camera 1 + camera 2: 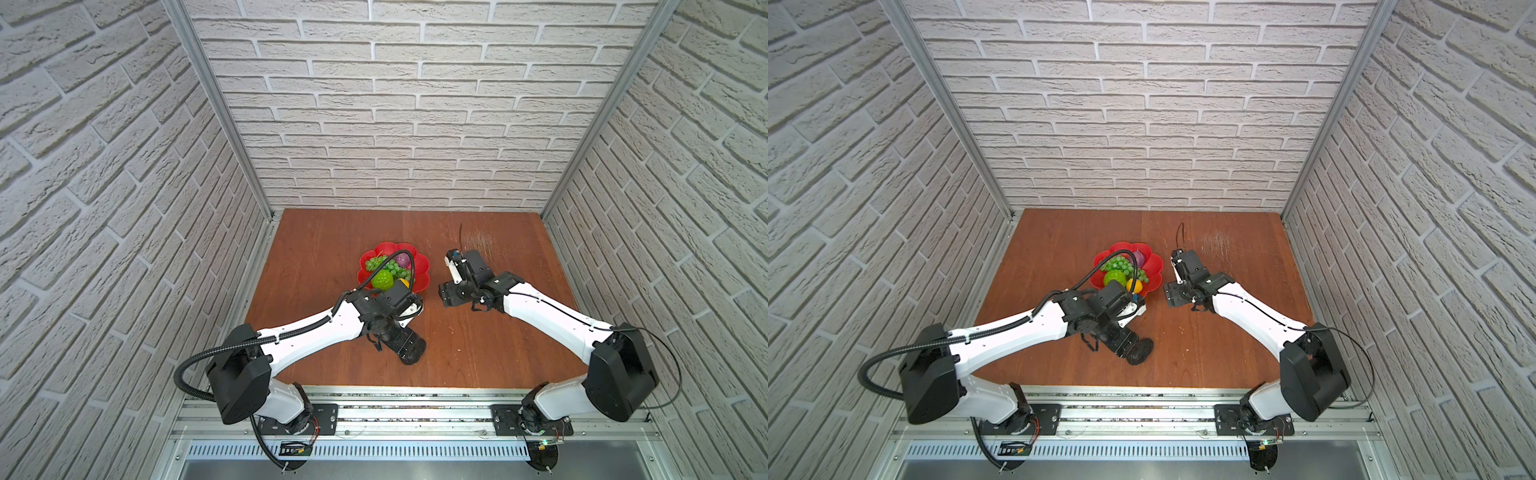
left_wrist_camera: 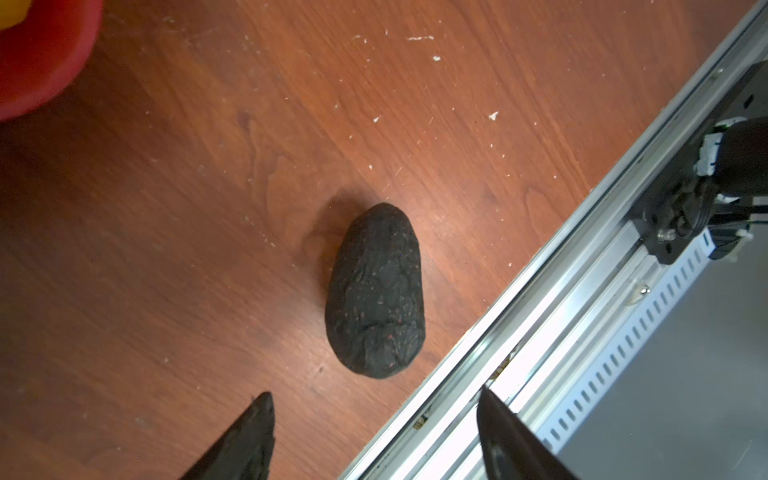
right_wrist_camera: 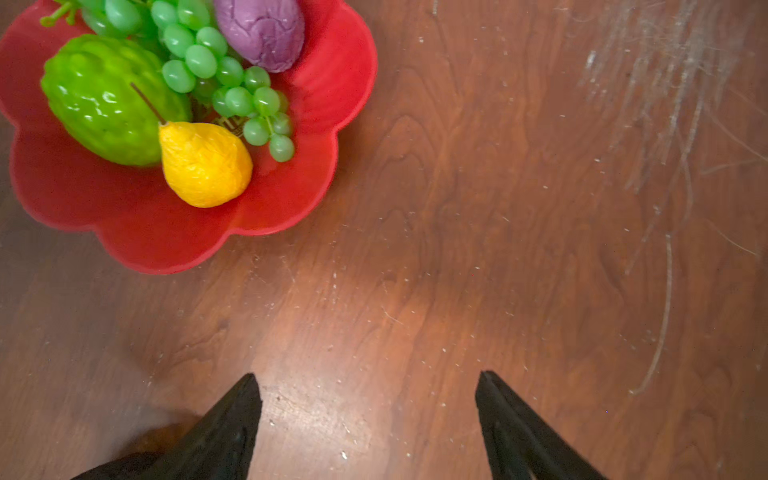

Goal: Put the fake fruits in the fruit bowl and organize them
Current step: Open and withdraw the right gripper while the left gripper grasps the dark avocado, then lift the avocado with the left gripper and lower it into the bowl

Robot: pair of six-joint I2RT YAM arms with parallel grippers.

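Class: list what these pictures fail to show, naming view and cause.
- Dark blackish plastic avocado: in both top views, partly hidden under the left arm.
- Shallow red scalloped plastic bowl: near rim covered by that arm in both top views; cropped at the frame corner in the left wrist view.
- Gold emblem: right wrist view, mostly under fruit.

We see the fruit bowl (image 2: 41,62) blurred and cut off at a corner; the left arm (image 1: 1017,332) partly hides the avocado (image 1: 1142,353) in a top view.
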